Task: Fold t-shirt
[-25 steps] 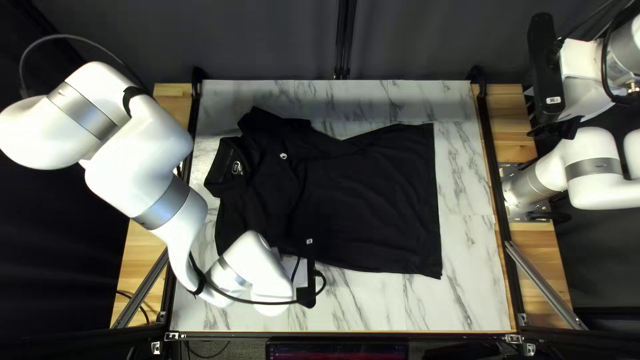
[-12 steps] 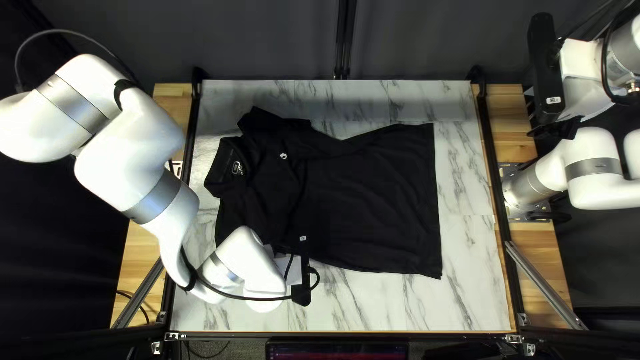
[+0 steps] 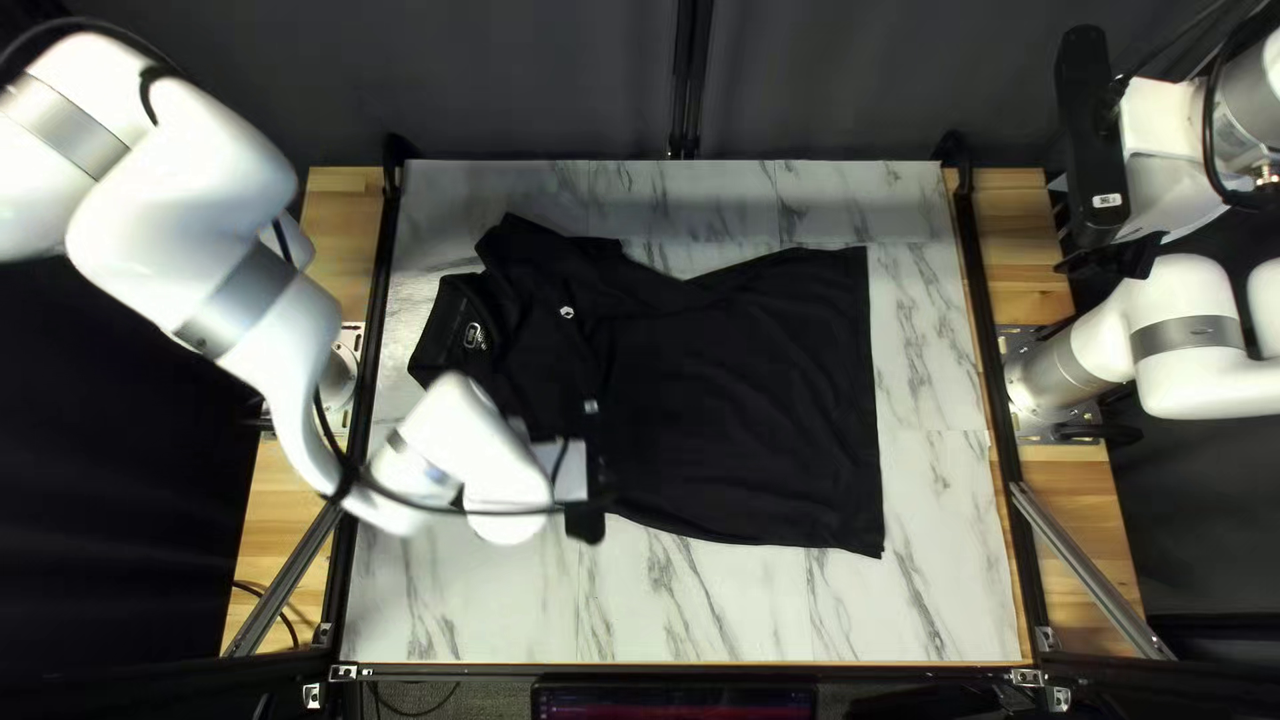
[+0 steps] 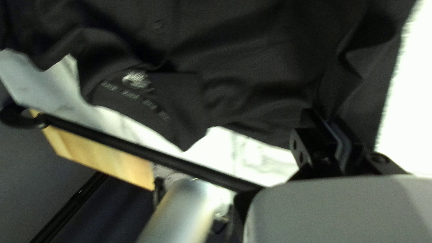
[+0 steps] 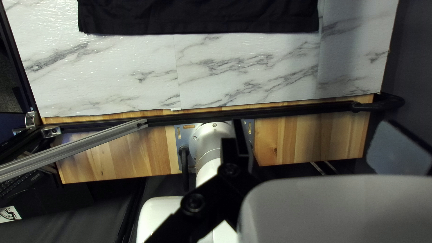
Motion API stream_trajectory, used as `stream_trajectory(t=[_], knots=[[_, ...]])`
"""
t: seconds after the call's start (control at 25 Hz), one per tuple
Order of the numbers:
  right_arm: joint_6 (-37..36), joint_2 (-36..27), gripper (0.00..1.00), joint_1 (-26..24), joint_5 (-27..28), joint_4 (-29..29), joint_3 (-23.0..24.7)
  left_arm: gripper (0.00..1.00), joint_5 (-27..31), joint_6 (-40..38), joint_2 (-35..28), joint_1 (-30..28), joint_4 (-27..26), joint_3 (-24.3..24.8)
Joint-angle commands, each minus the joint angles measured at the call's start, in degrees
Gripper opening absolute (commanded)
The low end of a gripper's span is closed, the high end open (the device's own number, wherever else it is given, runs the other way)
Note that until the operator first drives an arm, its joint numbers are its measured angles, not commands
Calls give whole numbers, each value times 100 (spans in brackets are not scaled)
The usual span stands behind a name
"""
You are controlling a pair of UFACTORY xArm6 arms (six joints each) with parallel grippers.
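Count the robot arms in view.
2: one arm at the left edge of the table, reaching over the black shirt; the other arm at the right edge.

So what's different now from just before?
My left arm moved, carrying its tool toward the table's far edge and a bit toward the left of the top left view. The black shirt stayed spread out, and my right arm stayed where it was.

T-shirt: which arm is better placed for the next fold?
Left, I'd say: the left gripper is over the t-shirt's near side, while the right gripper hangs out beyond the marble tabletop's right edge.
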Motion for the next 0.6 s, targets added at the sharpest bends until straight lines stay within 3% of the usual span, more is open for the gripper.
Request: stream_trajectory(t=[0.04,0.16,0.32,0.44,0.6], knots=[[0,0,100,0,0,0,0,100,-31,-291,-464,18,-40,570],[0,0,100,0,0,0,0,100,10,-543,-430,-145,-88,494],[0,0,100,0,0,0,0,100,-68,-581,278,-338,-101,-215],[0,0,100,0,0,0,0,100,-286,-215,753,-235,-79,-613],[0,0,100,0,0,0,0,100,-686,612,939,99,-157,-625]])
